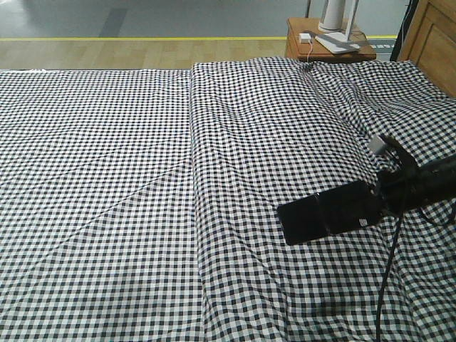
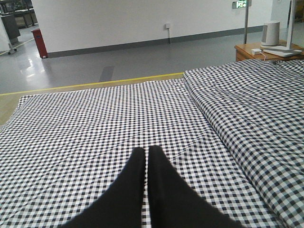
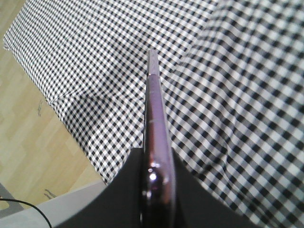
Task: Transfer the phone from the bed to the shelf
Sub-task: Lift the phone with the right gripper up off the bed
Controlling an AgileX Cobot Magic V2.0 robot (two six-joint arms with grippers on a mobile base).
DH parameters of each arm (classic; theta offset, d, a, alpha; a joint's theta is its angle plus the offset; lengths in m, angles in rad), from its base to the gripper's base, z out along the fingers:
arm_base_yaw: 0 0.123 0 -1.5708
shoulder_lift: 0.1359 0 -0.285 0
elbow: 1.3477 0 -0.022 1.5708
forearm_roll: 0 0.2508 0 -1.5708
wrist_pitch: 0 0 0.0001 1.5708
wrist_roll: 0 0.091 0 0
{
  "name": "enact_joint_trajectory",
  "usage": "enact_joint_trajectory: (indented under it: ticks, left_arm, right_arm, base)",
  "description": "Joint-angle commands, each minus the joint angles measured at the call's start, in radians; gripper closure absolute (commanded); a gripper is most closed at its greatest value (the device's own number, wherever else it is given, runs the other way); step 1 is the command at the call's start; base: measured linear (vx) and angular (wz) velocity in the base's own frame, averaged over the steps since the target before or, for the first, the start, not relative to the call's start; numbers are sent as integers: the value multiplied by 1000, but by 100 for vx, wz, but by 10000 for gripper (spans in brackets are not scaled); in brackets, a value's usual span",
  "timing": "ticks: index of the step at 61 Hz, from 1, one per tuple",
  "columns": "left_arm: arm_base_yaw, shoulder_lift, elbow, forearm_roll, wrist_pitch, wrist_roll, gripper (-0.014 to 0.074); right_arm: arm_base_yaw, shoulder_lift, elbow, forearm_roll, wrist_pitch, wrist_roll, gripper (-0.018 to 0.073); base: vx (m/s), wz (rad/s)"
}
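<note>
Your right gripper (image 3: 159,164) was clamped on the phone (image 3: 153,104), held edge-on between its jaws and seemingly above the bed (image 1: 107,178). Left gripper (image 2: 147,164) was pinched together, empty. Pickup looked done. Next you'd need to carry it to the shelf, which was in view beyond the bed.

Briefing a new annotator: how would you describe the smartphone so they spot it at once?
Start at the big black-and-white checked bed and look to its near right side, where the right gripper reaches in. The phone is the thin glossy black slab clamped in it, pinkish along the edge, the only plain dark rectangle against the checks.
</note>
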Motion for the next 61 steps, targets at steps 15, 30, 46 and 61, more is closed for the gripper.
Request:
enact_joint_trajectory:
  ticks: [15, 30, 46, 61]
  left_arm:
    - [4, -6, -23, -9, -72, -6, 595]
    - [4, -6, -23, -9, -72, -6, 595]
    - [4, -6, -23, -9, -72, -6, 595]
    - [4, -6, -23, -9, -72, -6, 595]
  right_arm:
    - [205, -289, -15, 46, 127, 47, 563]
    - [391, -438, -15, 109, 127, 66, 562]
    - [515, -524, -15, 200, 126, 67, 562]
    - [529, -529, -15, 214, 126, 110, 562]
  base:
    - [0, 0]
    - [0, 0]
    - [0, 0]
    - [0, 0]
